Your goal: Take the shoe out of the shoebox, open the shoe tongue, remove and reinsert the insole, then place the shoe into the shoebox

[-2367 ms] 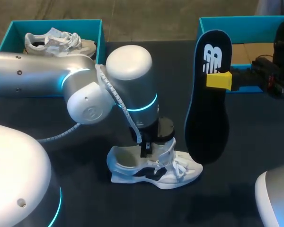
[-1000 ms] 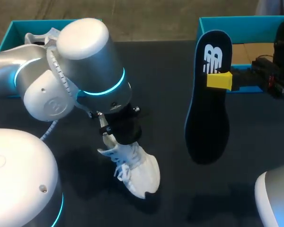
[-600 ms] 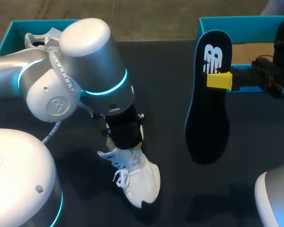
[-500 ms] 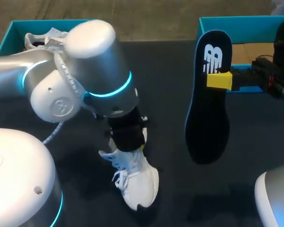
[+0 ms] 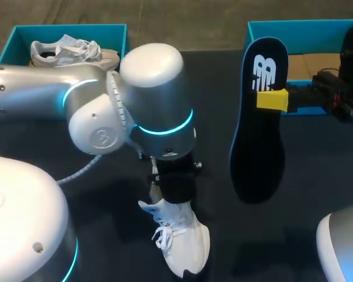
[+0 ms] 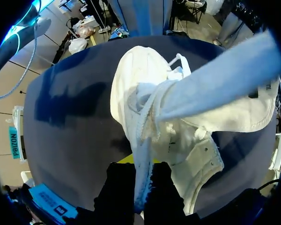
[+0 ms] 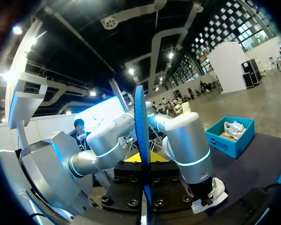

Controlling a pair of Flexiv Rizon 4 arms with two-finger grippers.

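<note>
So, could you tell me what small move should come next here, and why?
Probably the left gripper should finish setting the turned shoe on the table and let go. The insole is out, held upright above the table beside the shoe, while the left gripper pinches the shoe's upper at its opening, so reinsertion seems the step after that.

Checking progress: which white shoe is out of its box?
The shoe held in the left gripper, over the table; the other shoe lies inside the far-left shoebox.
</note>
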